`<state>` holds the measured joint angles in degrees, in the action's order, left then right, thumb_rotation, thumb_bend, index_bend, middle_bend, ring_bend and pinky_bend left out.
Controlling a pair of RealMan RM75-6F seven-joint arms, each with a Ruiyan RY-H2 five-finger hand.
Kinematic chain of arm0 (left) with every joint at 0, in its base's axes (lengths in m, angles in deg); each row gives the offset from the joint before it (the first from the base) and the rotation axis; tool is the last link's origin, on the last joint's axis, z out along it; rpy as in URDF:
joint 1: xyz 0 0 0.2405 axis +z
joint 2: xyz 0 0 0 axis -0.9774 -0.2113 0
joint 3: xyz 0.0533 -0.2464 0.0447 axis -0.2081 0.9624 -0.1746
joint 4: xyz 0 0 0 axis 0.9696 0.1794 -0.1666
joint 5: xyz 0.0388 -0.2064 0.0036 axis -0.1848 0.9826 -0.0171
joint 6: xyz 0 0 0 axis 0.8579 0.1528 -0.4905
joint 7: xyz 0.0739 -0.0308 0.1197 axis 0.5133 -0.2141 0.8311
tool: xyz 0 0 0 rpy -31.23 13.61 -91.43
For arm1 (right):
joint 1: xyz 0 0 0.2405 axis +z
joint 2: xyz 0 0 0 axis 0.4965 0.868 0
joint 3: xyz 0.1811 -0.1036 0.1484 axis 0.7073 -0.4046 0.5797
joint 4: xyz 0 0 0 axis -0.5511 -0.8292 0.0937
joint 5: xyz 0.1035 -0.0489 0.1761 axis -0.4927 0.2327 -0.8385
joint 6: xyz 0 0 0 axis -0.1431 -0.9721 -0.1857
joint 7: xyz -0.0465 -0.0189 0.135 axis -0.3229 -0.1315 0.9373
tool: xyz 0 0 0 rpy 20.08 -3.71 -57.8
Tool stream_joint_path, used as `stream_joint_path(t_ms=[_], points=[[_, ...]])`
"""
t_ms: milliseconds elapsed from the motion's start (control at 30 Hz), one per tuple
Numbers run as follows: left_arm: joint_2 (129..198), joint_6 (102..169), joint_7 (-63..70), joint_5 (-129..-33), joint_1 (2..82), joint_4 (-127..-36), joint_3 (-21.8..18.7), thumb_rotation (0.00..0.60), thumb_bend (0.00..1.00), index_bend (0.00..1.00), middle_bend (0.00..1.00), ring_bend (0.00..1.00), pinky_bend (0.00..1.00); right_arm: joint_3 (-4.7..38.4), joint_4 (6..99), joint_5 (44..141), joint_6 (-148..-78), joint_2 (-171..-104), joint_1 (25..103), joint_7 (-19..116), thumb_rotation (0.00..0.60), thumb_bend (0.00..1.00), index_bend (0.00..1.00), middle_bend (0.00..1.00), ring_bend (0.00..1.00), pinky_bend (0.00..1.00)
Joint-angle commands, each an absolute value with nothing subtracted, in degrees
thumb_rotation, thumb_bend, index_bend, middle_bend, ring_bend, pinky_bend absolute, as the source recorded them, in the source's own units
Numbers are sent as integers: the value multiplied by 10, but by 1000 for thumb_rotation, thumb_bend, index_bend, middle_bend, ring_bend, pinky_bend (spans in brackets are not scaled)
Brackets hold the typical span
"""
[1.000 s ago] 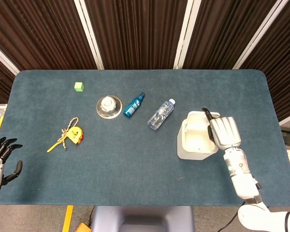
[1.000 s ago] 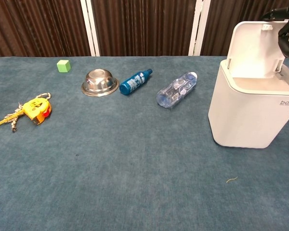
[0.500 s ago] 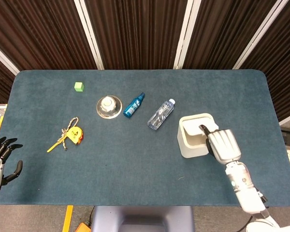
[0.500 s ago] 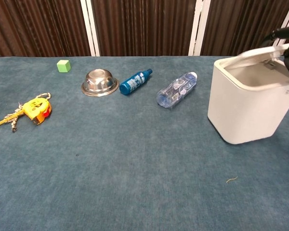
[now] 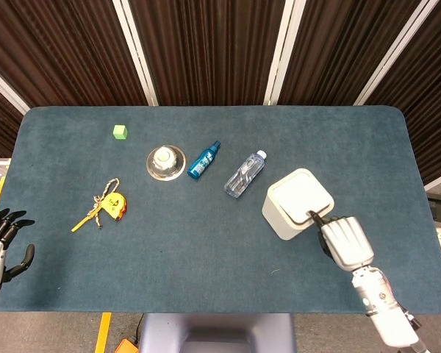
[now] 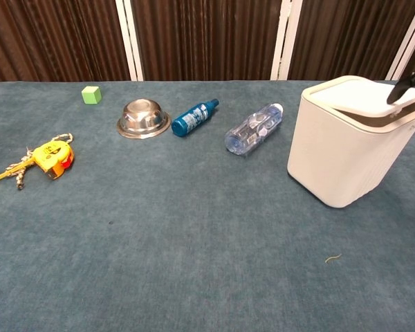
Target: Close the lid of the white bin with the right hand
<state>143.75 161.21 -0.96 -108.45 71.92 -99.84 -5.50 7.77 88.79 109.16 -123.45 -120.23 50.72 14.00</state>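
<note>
The white bin (image 5: 298, 202) stands at the table's right side, upright and turned at an angle to the table. Its lid (image 6: 349, 93) is down on the rim, with a narrow gap showing along the right edge. My right hand (image 5: 345, 243) sits just on the near right of the bin, and a dark fingertip (image 6: 408, 86) touches the lid's right edge. It holds nothing. My left hand (image 5: 0, 243) hangs at the table's near left corner, holding nothing, with its fingers apart.
A clear water bottle (image 5: 245, 174) lies just left of the bin, then a blue bottle (image 5: 203, 159) and a steel bowl (image 5: 165, 162). A yellow tape measure with a cord (image 5: 110, 204) and a green cube (image 5: 119, 132) lie further left.
The lid swung down from upright to almost flat on the rim. The bin turned in place. My right hand drew back toward the table's near edge.
</note>
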Motion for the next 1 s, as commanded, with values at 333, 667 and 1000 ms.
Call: stream_joint_path(t_ms=[333,667,1000], points=[[1437,1612,-11,-1084,720,-998,-55,600,460,304,192,104,248,94,863,1054,-1218,-1202,505,170,600,727,369,701,743,837],[1437,1614,-13,-1085,720,-998,-55,600,461,304,192,104,248,84,826,1015,-1176,-1203,504,193,600,727,355,701,743,837],[1436,1613,-14,-1085,720,-998,-55,600,461,304,193,104,248,77,838,1085,-1210,-1193,488,245,600,727,316,701,739,837]])
